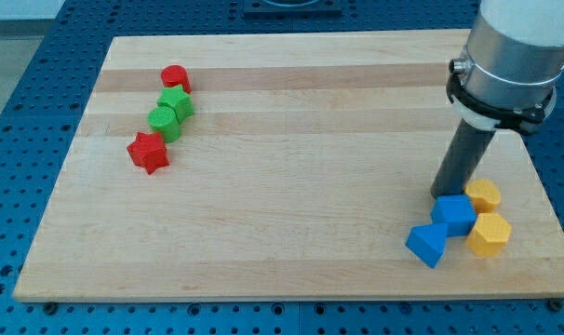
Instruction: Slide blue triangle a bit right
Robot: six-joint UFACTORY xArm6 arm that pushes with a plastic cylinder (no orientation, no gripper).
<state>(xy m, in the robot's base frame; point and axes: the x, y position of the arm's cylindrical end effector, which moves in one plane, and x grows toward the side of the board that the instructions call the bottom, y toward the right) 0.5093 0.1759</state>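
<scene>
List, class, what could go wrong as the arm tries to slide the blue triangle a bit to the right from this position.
1. The blue cube touches the blue triangle on its right, so a rightward push would likely drag the cube along.
2. Two yellow blocks sit beyond the cube near the board's right edge; they may be shoved toward it.
3. My tip stands at the cube's upper left, above the triangle; moving to the triangle's left could clip the cube.

Rod upright, my tip [439, 196] on board
</scene>
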